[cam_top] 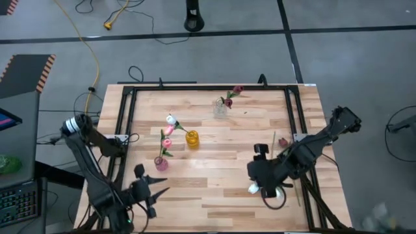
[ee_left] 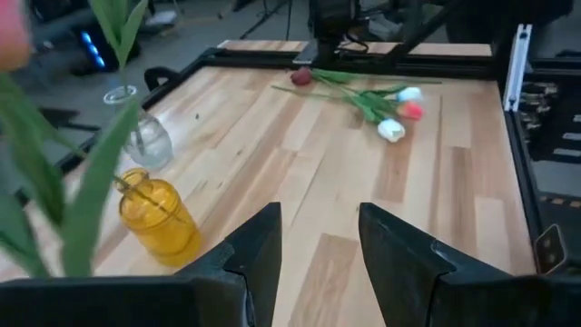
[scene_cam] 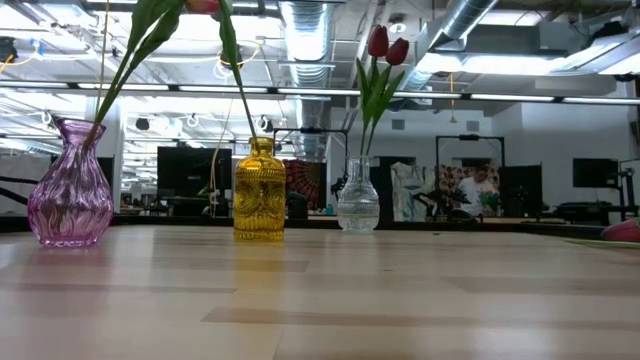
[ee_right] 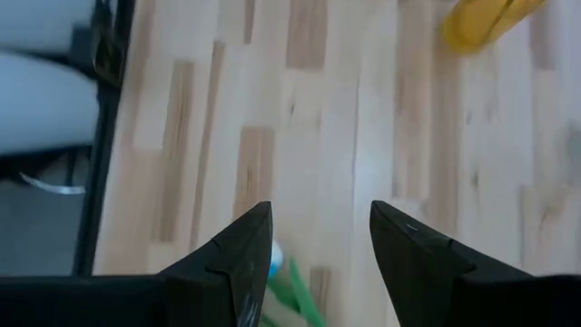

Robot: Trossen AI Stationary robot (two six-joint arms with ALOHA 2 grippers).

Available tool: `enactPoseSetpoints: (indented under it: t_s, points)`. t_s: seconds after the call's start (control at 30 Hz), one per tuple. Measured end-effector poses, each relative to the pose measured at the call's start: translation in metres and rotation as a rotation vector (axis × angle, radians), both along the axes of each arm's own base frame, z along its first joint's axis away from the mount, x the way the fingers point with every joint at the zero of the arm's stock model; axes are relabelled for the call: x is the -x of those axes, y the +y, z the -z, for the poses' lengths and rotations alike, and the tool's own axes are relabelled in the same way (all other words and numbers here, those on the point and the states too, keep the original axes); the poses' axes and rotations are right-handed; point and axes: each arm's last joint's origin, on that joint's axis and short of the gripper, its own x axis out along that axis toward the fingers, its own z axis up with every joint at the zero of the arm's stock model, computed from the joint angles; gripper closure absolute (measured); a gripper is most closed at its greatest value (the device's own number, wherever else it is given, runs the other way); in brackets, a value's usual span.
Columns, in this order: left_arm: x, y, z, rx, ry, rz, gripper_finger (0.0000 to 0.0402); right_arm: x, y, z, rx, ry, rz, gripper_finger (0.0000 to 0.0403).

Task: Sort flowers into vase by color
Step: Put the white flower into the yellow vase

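You have flowers standing in the pink vase (cam_top: 161, 163), yellow vase (cam_top: 192, 138) and clear vase (cam_top: 220, 108), but several loose flowers (ee_left: 386, 104) lie under the open, empty right gripper (cam_top: 268, 190), while the left gripper (cam_top: 151, 195) waits open too.

Three vases (cam_top: 192, 139) stand on the table (cam_top: 214, 195), two close together left of centre and one farther back near the middle, each with flowers (cam_top: 232, 96) in it. More flowers (ee_left: 386, 102) lie flat near the front right, beneath the right gripper (cam_top: 265, 188). The left gripper (cam_top: 151, 197) sits at the front left edge.

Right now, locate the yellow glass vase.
In the high view the yellow glass vase stands left of the table's centre, between the pink glass vase and the clear glass vase.
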Motion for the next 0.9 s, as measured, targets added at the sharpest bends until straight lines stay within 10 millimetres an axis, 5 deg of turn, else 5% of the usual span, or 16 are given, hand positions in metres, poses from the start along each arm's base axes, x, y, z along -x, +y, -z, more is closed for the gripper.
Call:
enactPoseSetpoints:
  t_s: [0.33,0.9]
  points:
    - [-0.011,-0.017,0.028,0.004,-0.015,-0.032,0.0264,0.020,0.005,0.068,0.120,0.202,0.008,0.0189]
    - [-0.014,-0.018,0.028,0.008,-0.047,-0.045,0.0265,0.045,-0.025,0.151,0.222,0.483,0.073,0.0189]
